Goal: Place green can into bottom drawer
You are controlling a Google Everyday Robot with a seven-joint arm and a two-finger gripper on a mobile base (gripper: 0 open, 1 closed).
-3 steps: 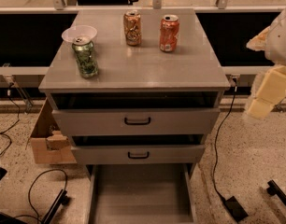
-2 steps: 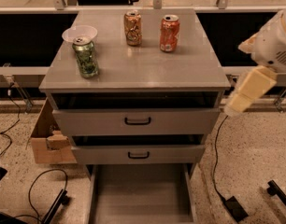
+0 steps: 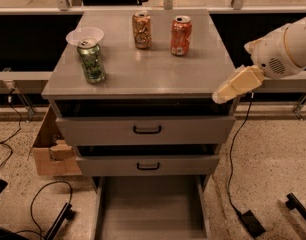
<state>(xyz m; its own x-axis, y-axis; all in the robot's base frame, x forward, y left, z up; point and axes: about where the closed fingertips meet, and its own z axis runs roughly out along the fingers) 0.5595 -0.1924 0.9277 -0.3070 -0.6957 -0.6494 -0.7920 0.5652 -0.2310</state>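
Observation:
The green can stands upright on the left of the grey cabinet top, just in front of a clear bowl. The bottom drawer is pulled out at the cabinet's foot, and its flat grey floor shows nothing in it. My gripper hangs at the cabinet's right front corner, well above top height. It points left and down, is far from the green can and holds nothing I can see.
A brown-gold can and an orange-red can stand at the back middle of the top. The two upper drawers are slightly open. A cardboard box sits on the floor at left, and cables lie on the floor on both sides.
My arm and gripper have moved left, from right of the cabinet to its right front corner. The cans and drawers have not moved.

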